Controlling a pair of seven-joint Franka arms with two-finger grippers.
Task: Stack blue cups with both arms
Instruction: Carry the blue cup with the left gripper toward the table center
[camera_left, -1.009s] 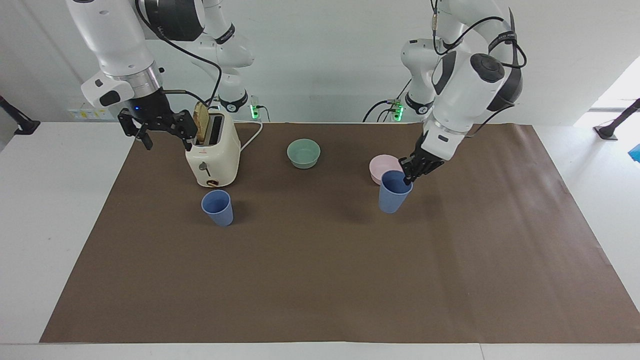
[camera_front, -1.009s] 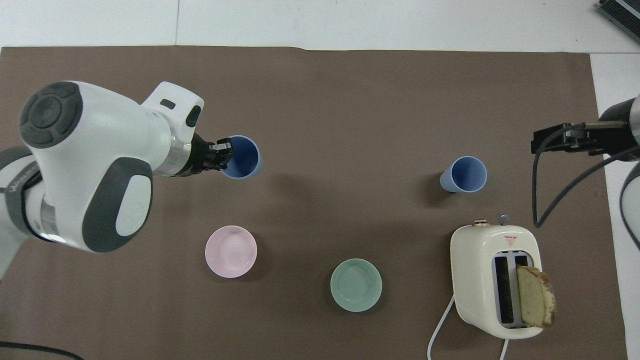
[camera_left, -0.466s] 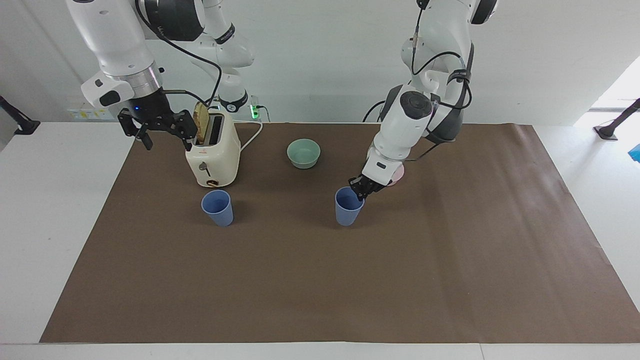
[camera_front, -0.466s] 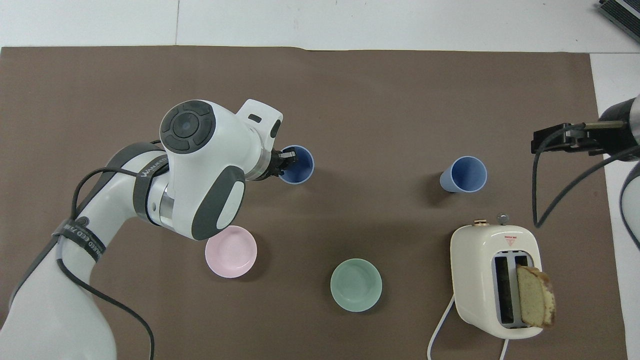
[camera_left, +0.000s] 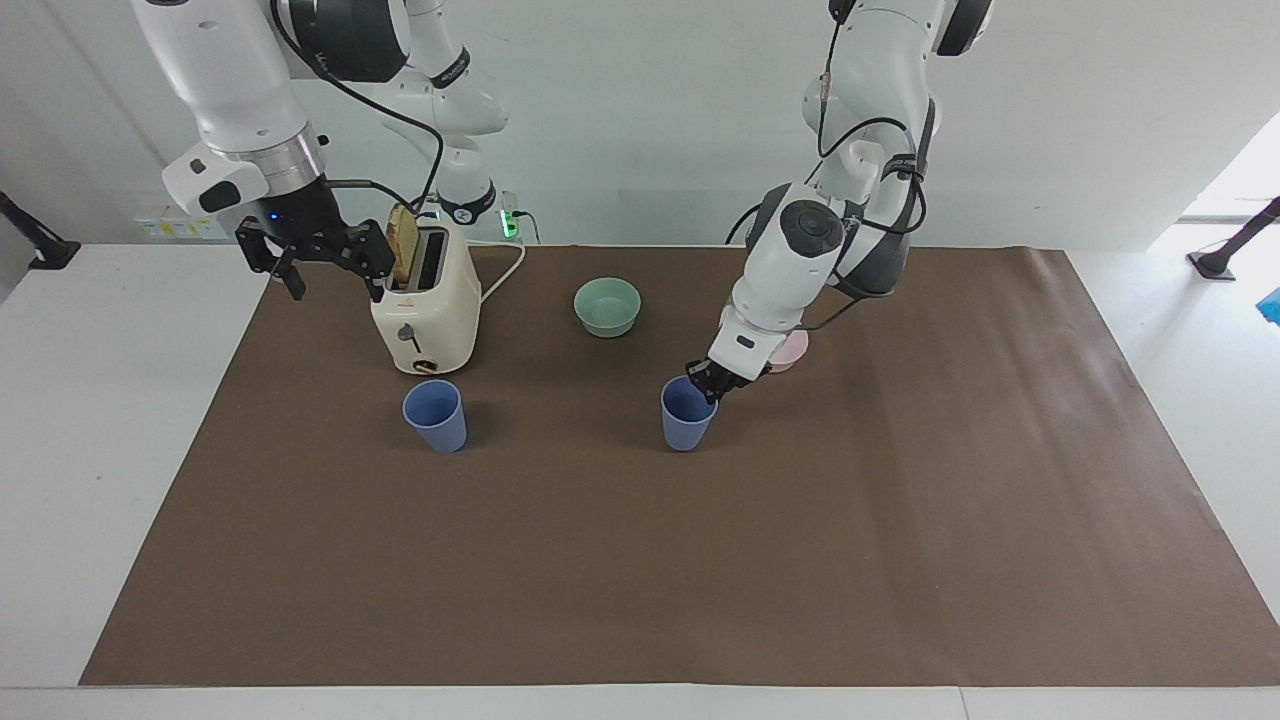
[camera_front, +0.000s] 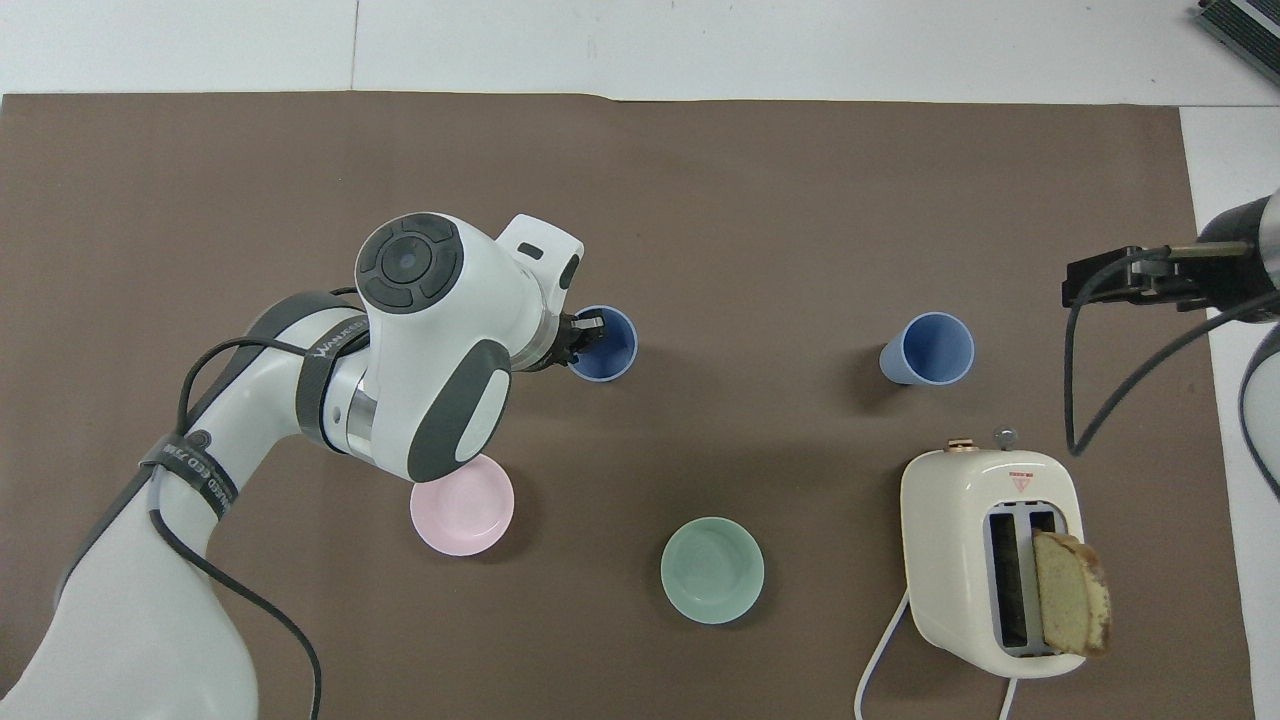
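Two blue cups stand upright on the brown mat (camera_left: 640, 560). One blue cup (camera_left: 436, 415) stands free beside the toaster, farther from the robots than it; it also shows in the overhead view (camera_front: 930, 348). My left gripper (camera_left: 708, 385) is shut on the rim of the other blue cup (camera_left: 688, 418) near the middle of the mat; I cannot tell whether its base touches the mat. In the overhead view that gripper (camera_front: 583, 333) pinches the cup's (camera_front: 606, 346) rim. My right gripper (camera_left: 335, 285) hangs open and empty in the air beside the toaster and waits; it also shows in the overhead view (camera_front: 1075, 285).
A cream toaster (camera_left: 425, 310) with a bread slice (camera_left: 403, 240) in one slot stands toward the right arm's end. A mint-green bowl (camera_left: 607, 305) sits nearer to the robots than the held cup. A pink bowl (camera_front: 462, 510) lies partly under the left arm.
My left gripper has carried its blue cup from beside the pink bowl toward the right arm's end, to mid-mat. The right arm and the free cup have not moved.
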